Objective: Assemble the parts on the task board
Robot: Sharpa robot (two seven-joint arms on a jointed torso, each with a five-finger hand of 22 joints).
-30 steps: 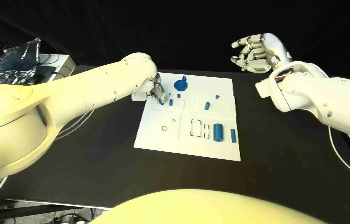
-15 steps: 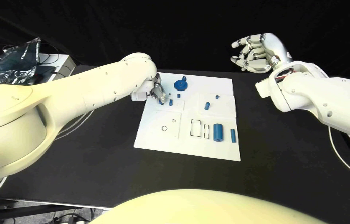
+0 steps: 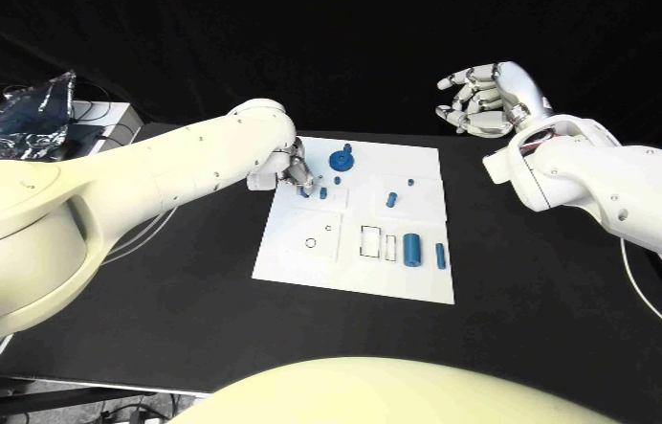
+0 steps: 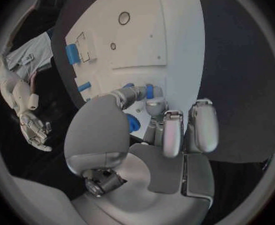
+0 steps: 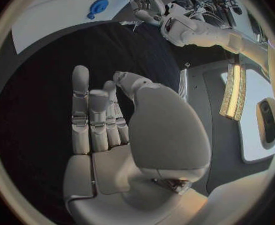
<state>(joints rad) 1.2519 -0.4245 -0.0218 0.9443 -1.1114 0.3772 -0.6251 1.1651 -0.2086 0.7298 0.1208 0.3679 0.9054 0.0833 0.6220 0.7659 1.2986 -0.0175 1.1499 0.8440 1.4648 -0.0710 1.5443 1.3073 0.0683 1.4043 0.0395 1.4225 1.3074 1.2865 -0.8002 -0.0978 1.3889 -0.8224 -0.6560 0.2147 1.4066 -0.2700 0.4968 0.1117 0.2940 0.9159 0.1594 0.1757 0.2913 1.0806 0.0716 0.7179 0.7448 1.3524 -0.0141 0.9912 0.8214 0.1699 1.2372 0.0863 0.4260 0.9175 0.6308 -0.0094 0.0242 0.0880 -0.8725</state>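
The white task board [image 3: 345, 273] lies in the middle of the black table. My left hand [image 3: 290, 170] is low over the board's far left corner, where its thumb and a fingertip pinch a small blue peg [image 3: 303, 194] whose lower end meets the board. In the left wrist view that peg [image 4: 149, 91] stands at the tip of a finger of the left hand [image 4: 156, 135], with a second peg [image 4: 130, 85] beside it. A blue gear-like part [image 3: 342, 163] stands just right of the hand. My right hand [image 3: 486, 99] hangs raised beyond the board's far right corner, fingers apart, holding nothing.
More blue parts stand or lie on the board: a short peg [image 3: 323, 192], two small pieces [image 3: 393, 199], a thick cylinder [image 3: 412, 250] and a thin one [image 3: 442, 256] near the front right. Outlined slots [image 3: 372, 240] and a ring [image 3: 312, 243] mark the front. A foil bag [image 3: 34, 108] sits far left.
The left hand's fingers have shifted very slightly at the peg. The right hand has stayed still.
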